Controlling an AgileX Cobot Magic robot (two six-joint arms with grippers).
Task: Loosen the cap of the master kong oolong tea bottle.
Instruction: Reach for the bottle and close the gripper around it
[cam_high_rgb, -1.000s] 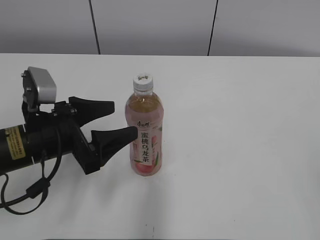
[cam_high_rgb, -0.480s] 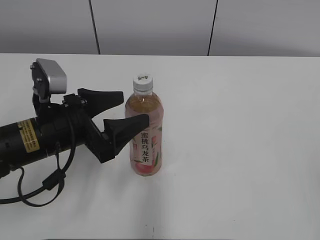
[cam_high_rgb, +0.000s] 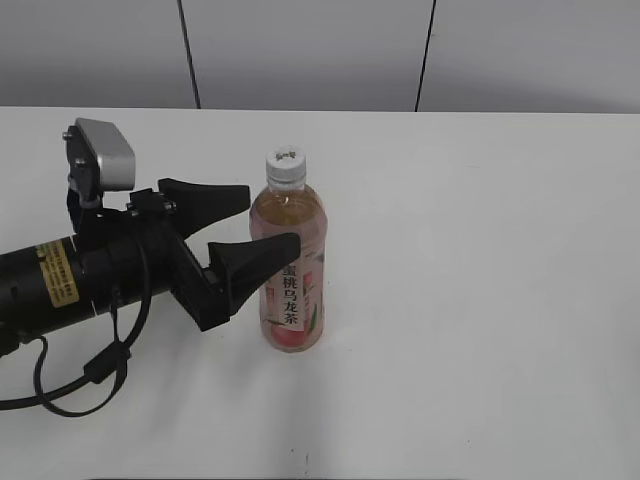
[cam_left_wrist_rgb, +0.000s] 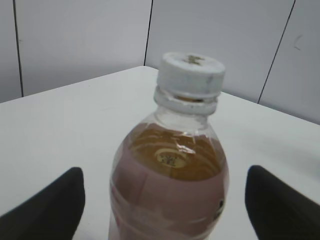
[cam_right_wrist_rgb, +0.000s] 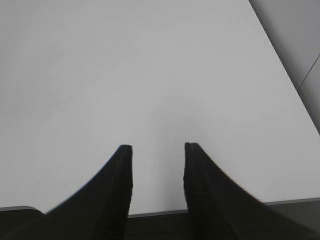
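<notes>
While bottle (cam_high_rgb: 291, 262) unseen, right fingers (cam_right_wrist_rgb: 192, 175) apart

Right claw (cam_right_wrist_rgb: 157, 150) over bare white table (cam_right_wrist_rgb: 150, 75), black fingers (cam_right_wrist_rgb: 120, 175) parted, holding nothing.

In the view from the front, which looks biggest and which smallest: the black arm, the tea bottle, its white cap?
Largest to smallest, as they appear:
1. The black robot arm with open jaws
2. The slim clear plastic bottle of amber tea
3. The small round white screw cap
All sit at similar distance, so the order seems safe.
</notes>
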